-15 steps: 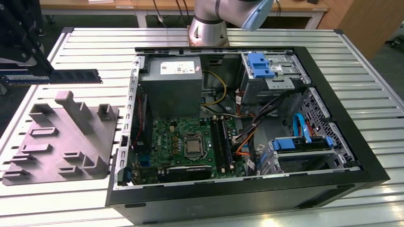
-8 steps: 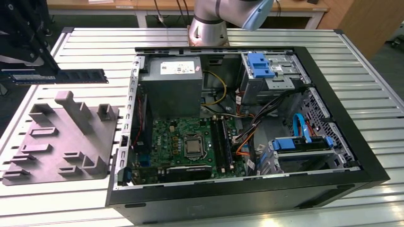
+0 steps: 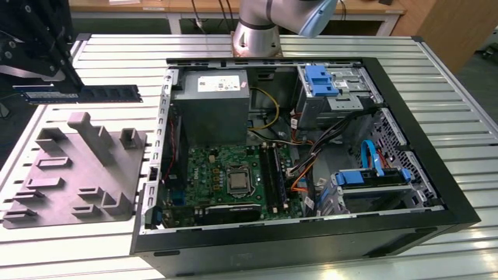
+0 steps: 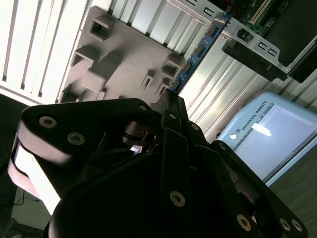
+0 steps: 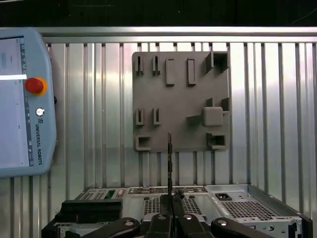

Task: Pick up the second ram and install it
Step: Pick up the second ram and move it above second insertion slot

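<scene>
Two fingers (image 5: 159, 224) of the gripper (image 5: 170, 208) are pressed narrow on the second ram (image 5: 169, 158), one finger on each flat side. In the first wrist view the stick is seen by its thin edge, and it points straight away from the fingers.

In the exterior view the gripper (image 3: 69, 81) is above the worktop (image 3: 435, 64), on the exterior view's left. It holds the second ram (image 3: 101, 93) level, with the long side along the ribs of the worktop. The stick is high above the grey tray (image 3: 78, 175) and beside the open computer case (image 3: 311, 233), outside of it. It is well above the worktop and does not touch it.

In the second wrist view the second ram (image 4: 200, 47) comes out from the dark gripper (image 4: 171, 101) and shows its blue-green face with a row of small chips. It points toward the case (image 4: 257, 44).

Inside the case there are the green motherboard (image 3: 218, 163) and the grey power supply (image 3: 214, 111). The base of the arm (image 3: 257, 29) stands behind the case. A light blue teach pendant (image 5: 20, 124) lies on the worktop, well apart from the tray.
</scene>
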